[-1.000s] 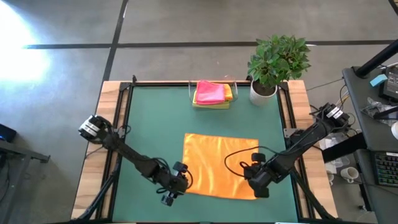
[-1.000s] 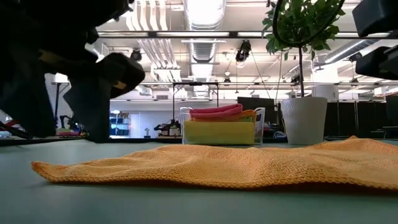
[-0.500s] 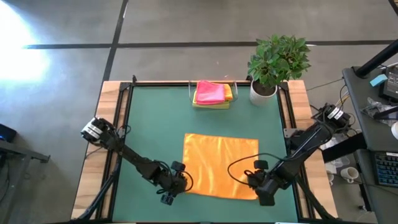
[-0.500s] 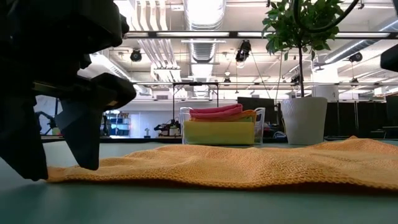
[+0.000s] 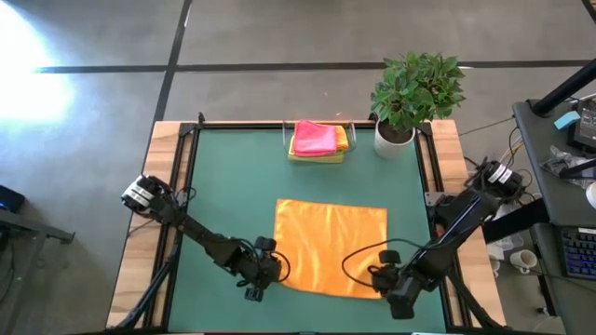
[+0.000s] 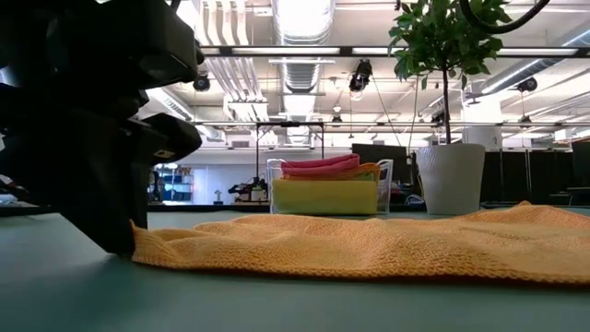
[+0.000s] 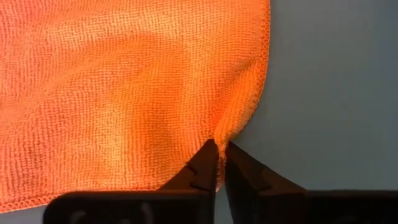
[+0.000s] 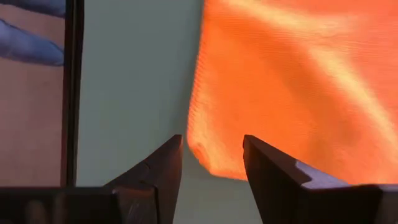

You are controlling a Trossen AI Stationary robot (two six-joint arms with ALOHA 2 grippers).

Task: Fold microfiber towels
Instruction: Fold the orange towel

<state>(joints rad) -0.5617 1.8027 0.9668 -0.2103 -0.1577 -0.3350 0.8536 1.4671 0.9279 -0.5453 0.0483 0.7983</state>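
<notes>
Orange towel (image 5: 331, 247): spread flat on the green mat (image 5: 233, 186), toward the worktop's near edge and slightly right of centre; not yet folded.
Left pincer (image 7: 219, 163): closed tight on the towel's near-left corner, with only a thin pleat of cloth pinched between the fingertips.
Right pincer (image 8: 211, 165): partly open, straddling the towel's near-right corner, which lies between the fingers without being gripped.
Stack of folded towels (image 5: 317, 140): pink on top, with orange and yellow below, in a wire basket (image 6: 385, 188) at the far edge, well apart from the arms.
Potted plant (image 5: 414, 93): far-right corner, clear of the work.
Risk, left grip: the bite looks shallow, so the corner could slip free once lifted.
Risk, right grip: if the fingers close high or short of the hem, they may nip only the edge or miss it, leaving one side behind.
Risk, uneven lift: one corner held and the other not would drag the towel askew and give a crooked fold.
Risk, mat: fingers pressed this low could catch the mat together with the cloth.
</notes>
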